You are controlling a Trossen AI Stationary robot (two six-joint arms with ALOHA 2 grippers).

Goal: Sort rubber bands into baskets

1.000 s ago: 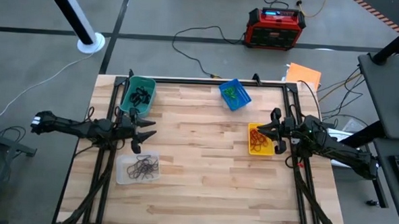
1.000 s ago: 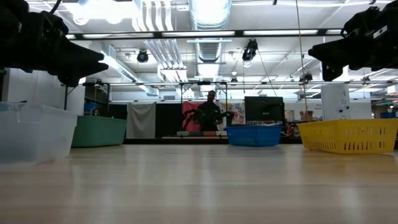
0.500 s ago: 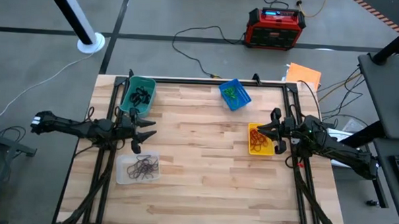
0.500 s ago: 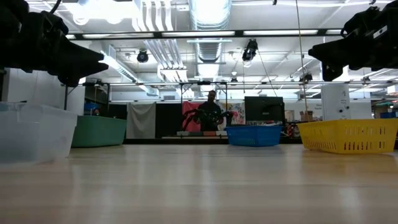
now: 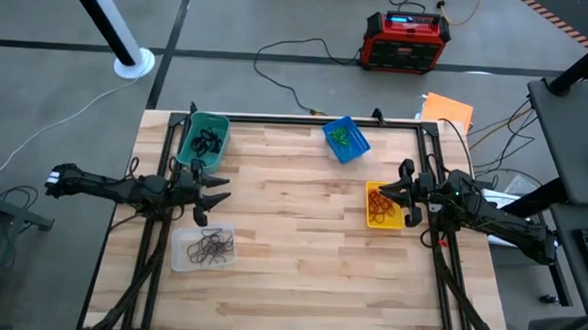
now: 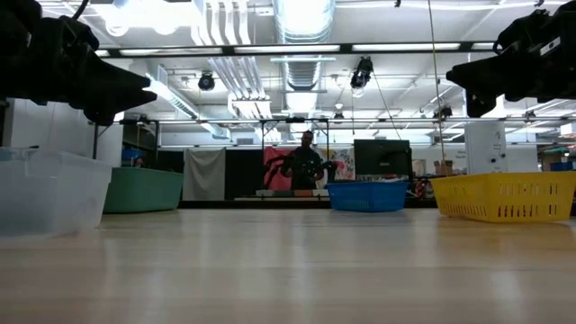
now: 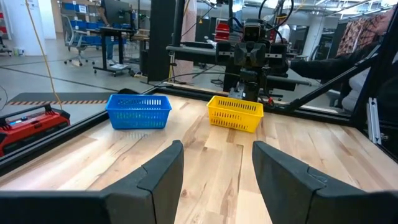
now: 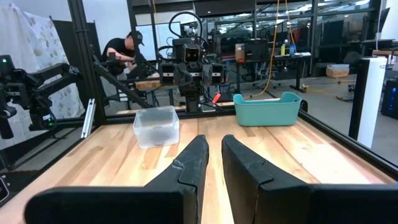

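Note:
Four baskets stand on the wooden table. The teal basket (image 5: 204,138) holds black rubber bands and the blue basket (image 5: 346,138) holds green ones. Red-orange bands lie in the yellow basket (image 5: 383,206), dark brown ones in the clear basket (image 5: 203,248). My left gripper (image 5: 218,189) hovers level and open between the teal and clear baskets, with nothing between its fingers (image 7: 217,146). Above the yellow basket's right side my right gripper (image 5: 384,194) hovers level. Only a narrow slit shows between its fingertips (image 8: 214,140), and they hold nothing.
The bare wooden middle of the table (image 5: 291,235) lies between the two grippers. Black frame rails (image 5: 151,258) run along the left and right edges. A red box (image 5: 407,39) sits on the floor beyond the far edge. A person (image 6: 306,162) is in the room behind.

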